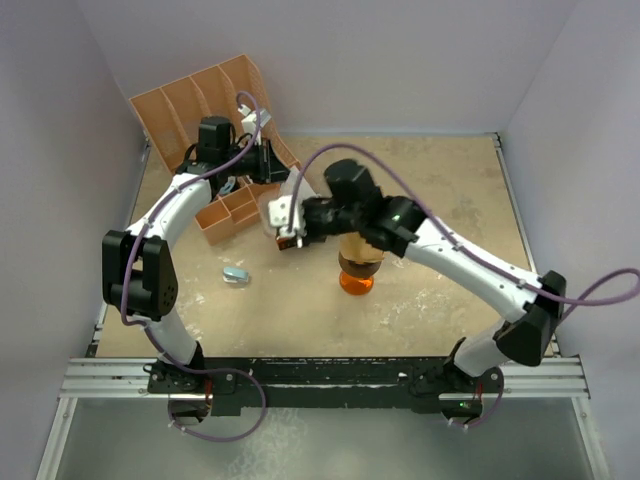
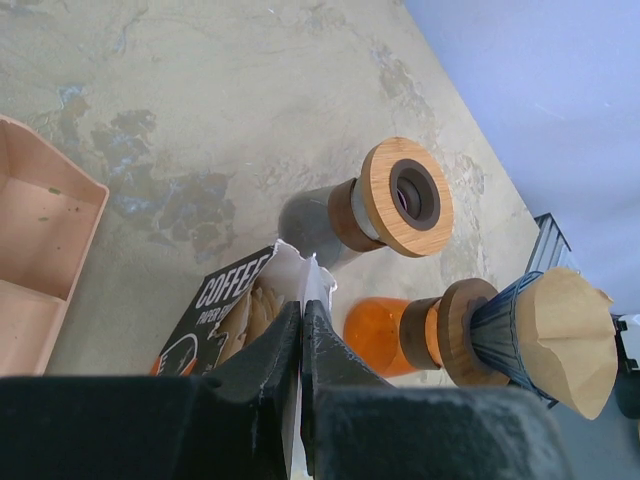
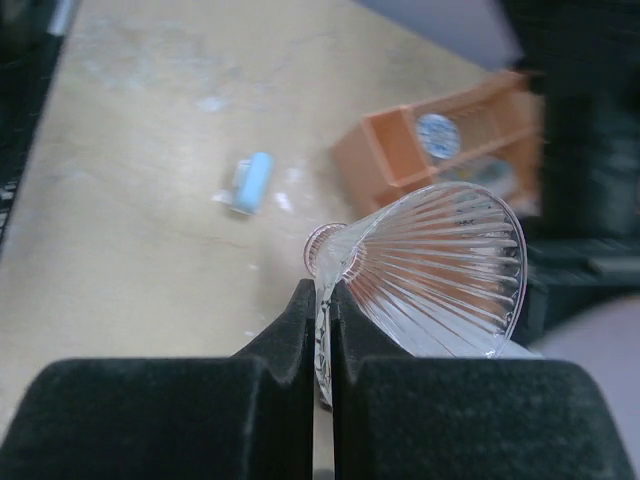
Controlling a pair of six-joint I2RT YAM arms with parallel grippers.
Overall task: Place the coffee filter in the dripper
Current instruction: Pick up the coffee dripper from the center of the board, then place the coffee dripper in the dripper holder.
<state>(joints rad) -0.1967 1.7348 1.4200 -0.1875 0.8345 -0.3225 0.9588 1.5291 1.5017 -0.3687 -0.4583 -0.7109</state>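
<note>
My right fingers (image 3: pixel 305 312) are pinched shut on a clear pleated plastic bag, its axis slanting up-right, mouth facing right. My left fingers (image 2: pixel 288 335) clamp the clear plastic sticking out of the filter box (image 2: pixel 225 300). A paper filter (image 2: pixel 565 335) seems seated in the dark cone (image 2: pixel 500 330) atop the orange carafe (image 2: pixel 375 328), mouth pointing away from it.

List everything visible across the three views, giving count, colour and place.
organiser: one, orange, back left
filter box: one, black, its clear plastic pinched by left fingers
clear plastic bag: one, transparent, held by right fingers
carafe: one, orange, mid-table
dark cone: one, blue-black, on carafe
paper filter: one, brown, in dark cone
canister: one, grey, wooden top, beside carafe
small object: one, blue, left of carafe
left fingers: two, black, shut on clear plastic from filter box
right fingers: two, black, shut on clear plastic bag
</note>
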